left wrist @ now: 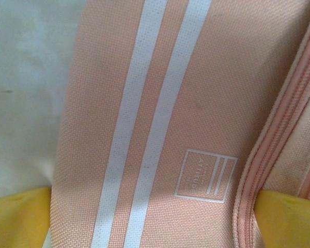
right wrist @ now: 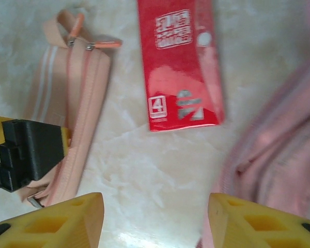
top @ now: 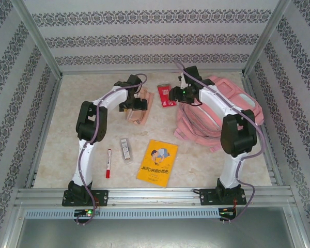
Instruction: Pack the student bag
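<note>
On desk (top: 57, 155) beside student bag (top: 196, 129) | nothing visibly packed: pouch (left wrist: 170, 129), red booklet (top: 167, 95), yellow book (top: 156, 163), marker (top: 108, 163) lie outside | left claw (left wrist: 155, 219) wide above pouch | right claw (right wrist: 155, 222) apart, empty

Peach pouch (left wrist: 196, 93) with two white stripes (left wrist: 144, 124), small square logo (left wrist: 204, 175) and zip (left wrist: 271, 150). Yellow fingers (left wrist: 18, 219) wide apart over it. Pale surface (left wrist: 26, 77) alongside.
</note>
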You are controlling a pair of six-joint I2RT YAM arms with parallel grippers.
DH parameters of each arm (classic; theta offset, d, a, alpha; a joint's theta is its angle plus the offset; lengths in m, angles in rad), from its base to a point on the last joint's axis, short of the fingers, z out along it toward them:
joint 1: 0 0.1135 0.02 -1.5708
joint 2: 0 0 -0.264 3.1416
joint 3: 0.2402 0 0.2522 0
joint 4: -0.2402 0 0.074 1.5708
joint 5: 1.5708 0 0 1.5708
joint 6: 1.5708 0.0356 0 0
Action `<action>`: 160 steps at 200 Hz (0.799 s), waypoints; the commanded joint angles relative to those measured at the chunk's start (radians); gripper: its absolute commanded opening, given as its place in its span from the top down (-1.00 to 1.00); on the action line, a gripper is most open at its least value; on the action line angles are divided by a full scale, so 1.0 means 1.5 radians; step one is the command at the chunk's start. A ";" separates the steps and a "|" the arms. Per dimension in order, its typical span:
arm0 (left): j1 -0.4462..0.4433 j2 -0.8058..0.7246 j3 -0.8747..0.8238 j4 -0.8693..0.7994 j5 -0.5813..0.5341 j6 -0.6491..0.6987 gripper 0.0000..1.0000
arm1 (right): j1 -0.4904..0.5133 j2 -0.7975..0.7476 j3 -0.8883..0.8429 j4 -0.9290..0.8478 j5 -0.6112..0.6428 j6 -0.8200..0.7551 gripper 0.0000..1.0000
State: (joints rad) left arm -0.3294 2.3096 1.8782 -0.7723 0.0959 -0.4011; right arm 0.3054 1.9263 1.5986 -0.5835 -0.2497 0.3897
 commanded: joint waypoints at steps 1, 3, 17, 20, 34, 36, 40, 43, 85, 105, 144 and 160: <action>0.030 -0.010 -0.062 -0.049 -0.020 -0.010 -0.99 | 0.012 0.025 0.042 0.021 -0.035 0.001 -0.11; 0.032 -0.013 -0.066 -0.049 -0.024 -0.011 -0.99 | 0.013 0.028 0.044 0.024 -0.036 0.002 -0.10; 0.046 -0.034 -0.104 -0.044 -0.044 -0.013 -0.99 | 0.017 0.054 0.066 0.045 -0.053 0.012 -0.11; 0.050 -0.039 -0.113 -0.041 -0.045 -0.014 -0.99 | 0.018 0.060 0.070 0.050 -0.058 0.014 -0.11; 0.066 -0.066 -0.160 -0.022 -0.040 -0.024 -0.99 | 0.024 0.094 0.096 0.070 -0.073 0.022 -0.11; 0.068 -0.070 -0.166 -0.019 -0.039 -0.026 -0.99 | 0.025 0.100 0.100 0.072 -0.073 0.022 -0.11; 0.073 -0.077 -0.178 -0.014 -0.037 -0.031 -0.99 | 0.027 0.110 0.110 0.074 -0.073 0.025 -0.11; 0.076 -0.082 -0.186 -0.012 -0.037 -0.034 -0.99 | 0.029 0.117 0.116 0.077 -0.070 0.027 -0.11; 0.124 -0.146 -0.274 -0.027 -0.123 -0.057 -0.99 | 0.048 0.227 0.220 0.098 -0.055 0.066 -0.11; 0.159 -0.184 -0.312 -0.036 -0.158 -0.056 -0.99 | 0.056 0.273 0.273 0.066 0.032 0.102 -0.12; 0.223 -0.251 -0.377 -0.049 -0.198 -0.052 -0.99 | 0.064 0.347 0.336 0.018 0.092 0.131 -0.14; 0.254 -0.274 -0.404 -0.053 -0.202 -0.050 -0.99 | 0.066 0.367 0.345 0.015 0.059 0.145 -0.14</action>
State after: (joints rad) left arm 0.0063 1.9419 1.3308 -0.7475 -0.1215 -0.4656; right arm 0.3958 2.4275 2.0705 -0.5106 -0.1711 0.5526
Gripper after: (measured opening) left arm 0.993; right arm 0.571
